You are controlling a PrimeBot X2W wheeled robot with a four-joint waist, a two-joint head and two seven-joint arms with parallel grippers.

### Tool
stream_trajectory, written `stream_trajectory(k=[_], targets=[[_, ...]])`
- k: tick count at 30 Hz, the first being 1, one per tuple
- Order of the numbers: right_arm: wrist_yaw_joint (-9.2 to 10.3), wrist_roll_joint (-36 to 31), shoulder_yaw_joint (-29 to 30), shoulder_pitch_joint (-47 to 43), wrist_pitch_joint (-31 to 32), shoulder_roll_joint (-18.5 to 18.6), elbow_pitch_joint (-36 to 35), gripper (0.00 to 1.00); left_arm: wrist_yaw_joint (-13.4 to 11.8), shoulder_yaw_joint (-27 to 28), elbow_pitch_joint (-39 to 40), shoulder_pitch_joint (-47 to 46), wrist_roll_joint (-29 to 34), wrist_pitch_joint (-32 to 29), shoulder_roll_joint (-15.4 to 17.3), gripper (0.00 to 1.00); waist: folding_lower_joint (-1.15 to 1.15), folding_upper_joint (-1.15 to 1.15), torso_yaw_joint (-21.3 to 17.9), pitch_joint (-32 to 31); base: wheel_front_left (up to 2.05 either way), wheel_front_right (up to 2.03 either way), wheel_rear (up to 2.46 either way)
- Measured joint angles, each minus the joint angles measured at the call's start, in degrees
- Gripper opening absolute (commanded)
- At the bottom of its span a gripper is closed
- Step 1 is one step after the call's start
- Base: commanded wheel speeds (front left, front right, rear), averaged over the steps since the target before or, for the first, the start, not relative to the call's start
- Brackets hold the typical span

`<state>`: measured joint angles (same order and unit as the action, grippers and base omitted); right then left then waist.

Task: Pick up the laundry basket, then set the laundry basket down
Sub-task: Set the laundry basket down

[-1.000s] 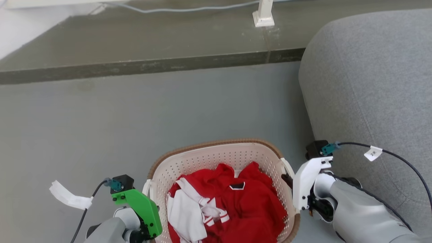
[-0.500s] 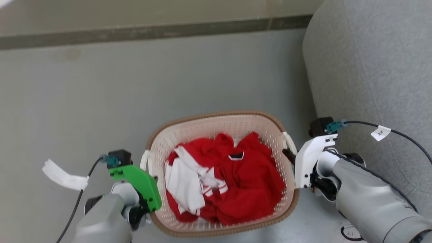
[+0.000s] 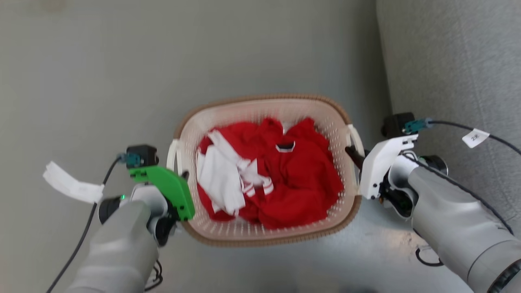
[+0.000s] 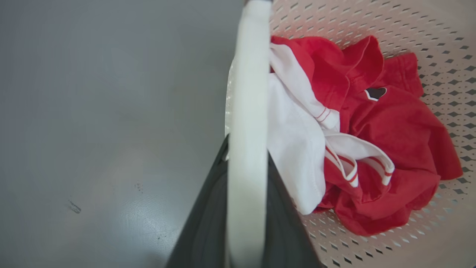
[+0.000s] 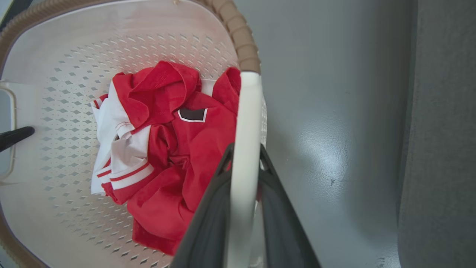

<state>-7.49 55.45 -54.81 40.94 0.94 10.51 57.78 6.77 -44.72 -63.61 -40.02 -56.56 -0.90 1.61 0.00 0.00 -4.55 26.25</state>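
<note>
Grey floor (image 3: 101, 73) under our laundry basket (image 3: 264, 97), with a sofa (image 3: 456, 61) near its right side.
Red and white clothes (image 3: 301, 171) lie inside; our left gripper (image 4: 246, 149) and right gripper (image 5: 245, 149) each pinch one of its white handles (image 4: 248, 85).

We hold our grey-sleeved left forearm (image 3: 118, 244) and right forearm (image 3: 456, 219) angled inward, the left gripper (image 4: 247, 145) beneath its green wrist cover (image 3: 167, 189) and the right gripper (image 5: 243, 150) beneath its white wrist cover (image 3: 376, 165), each clamping two long dark fingers (image 4: 208, 208) on a white loop handle (image 4: 247, 93) of the cream perforated plastic laundry basket (image 3: 264, 99).
</note>
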Motion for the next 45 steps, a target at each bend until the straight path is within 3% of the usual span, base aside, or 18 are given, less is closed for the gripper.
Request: stream_trajectory(k=[28, 45], targets=[[0.00, 0.5, 0.1, 9.9, -8.9, 2.1, -2.0, 0.00, -2.4, -1.1, 1.2, -12.1, 1.4, 9.4, 0.1, 0.00, 0.01, 0.00, 0.4, 21.5, 0.00, 0.00, 0.00], [0.00, 1.6, -1.5, 10.7, -11.1, 1.8, -1.5, 0.00, -2.7, -2.5, -0.4, -13.3, 1.4, 11.6, 0.1, 0.00, 0.00, 0.00, -0.1, 26.2, 0.00, 0.00, 0.00]])
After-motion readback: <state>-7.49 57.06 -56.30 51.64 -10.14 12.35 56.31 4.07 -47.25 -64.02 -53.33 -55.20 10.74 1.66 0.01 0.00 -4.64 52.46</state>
